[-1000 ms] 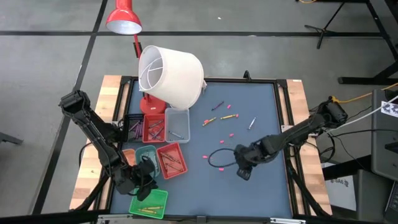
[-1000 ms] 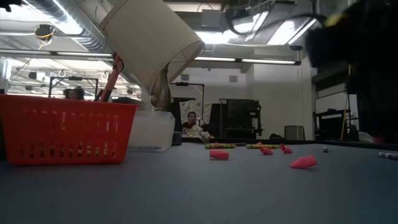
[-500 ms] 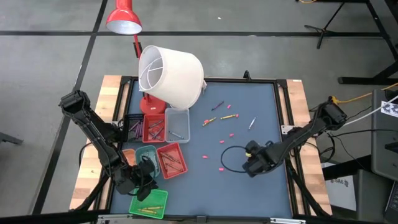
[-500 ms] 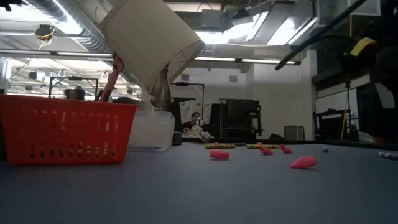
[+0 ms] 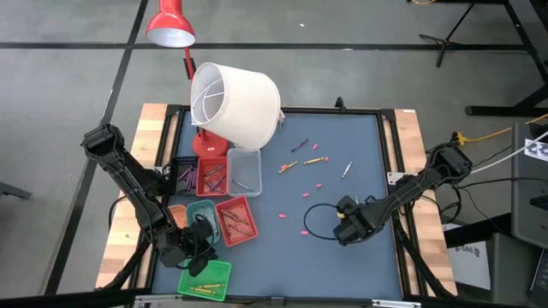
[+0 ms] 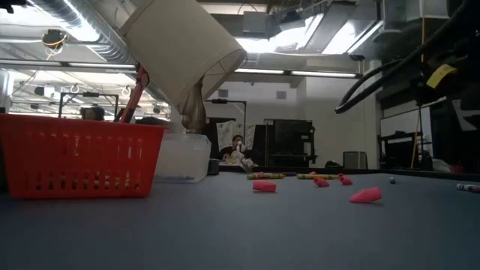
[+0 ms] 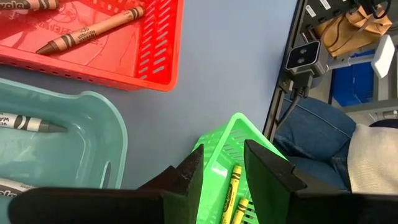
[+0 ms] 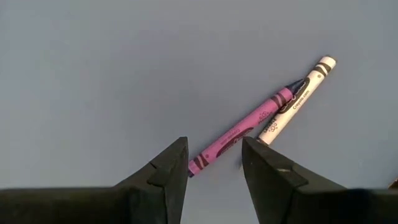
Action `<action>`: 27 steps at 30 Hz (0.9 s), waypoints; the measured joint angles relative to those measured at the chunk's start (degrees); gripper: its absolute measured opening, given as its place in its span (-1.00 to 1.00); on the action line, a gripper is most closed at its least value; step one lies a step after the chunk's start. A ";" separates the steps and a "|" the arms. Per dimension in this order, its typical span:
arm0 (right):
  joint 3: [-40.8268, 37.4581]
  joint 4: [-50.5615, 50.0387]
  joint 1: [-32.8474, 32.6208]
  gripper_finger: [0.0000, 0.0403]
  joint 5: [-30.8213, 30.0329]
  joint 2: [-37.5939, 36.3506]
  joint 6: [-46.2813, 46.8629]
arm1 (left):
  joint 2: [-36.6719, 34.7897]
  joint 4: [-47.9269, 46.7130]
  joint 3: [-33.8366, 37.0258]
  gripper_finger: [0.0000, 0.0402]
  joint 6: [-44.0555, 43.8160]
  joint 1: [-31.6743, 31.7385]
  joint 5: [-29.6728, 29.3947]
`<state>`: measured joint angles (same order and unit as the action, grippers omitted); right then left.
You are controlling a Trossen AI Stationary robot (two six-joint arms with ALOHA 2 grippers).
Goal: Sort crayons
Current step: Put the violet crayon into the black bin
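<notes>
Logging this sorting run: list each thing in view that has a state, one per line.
left gripper: open, empty, over the green tray
green tray: holds yellow crayons
red tray: holds brown crayons
teal tray: holds grey crayons
right gripper: open, empty, above the purple crayon
purple crayon: flat on the table, touching the white crayon
white crayon: flat on the table

Beyond my table (image 5: 342, 257), grey floor (image 5: 360, 51) spreads out. At the back of the table a red lamp (image 5: 169, 24) stands; farther back, ceiling lights (image 6: 300, 73), pipes (image 6: 82, 30) and a dark cabinet (image 6: 289, 142).
</notes>
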<state>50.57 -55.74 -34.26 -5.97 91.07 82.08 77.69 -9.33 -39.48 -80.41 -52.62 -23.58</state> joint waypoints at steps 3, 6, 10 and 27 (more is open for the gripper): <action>-0.18 0.22 0.01 -0.26 -0.43 0.00 -0.02 | 0.00 -0.01 0.00 -0.50 -0.01 0.00 -0.55; -1.62 0.68 0.01 -0.26 0.09 0.00 -0.02 | 0.00 0.01 0.00 -0.50 0.01 0.00 -1.18; -3.98 2.85 0.02 -0.26 2.13 0.00 0.04 | -0.01 0.00 0.00 -0.50 0.01 0.00 -1.30; -5.35 7.83 0.04 -0.32 1.43 -0.13 -0.23 | 0.00 4.53 0.00 -0.50 4.32 1.51 -10.79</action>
<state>45.21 -47.91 -34.22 -4.54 90.94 81.86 77.69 -4.81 -39.48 -76.09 -51.11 -34.38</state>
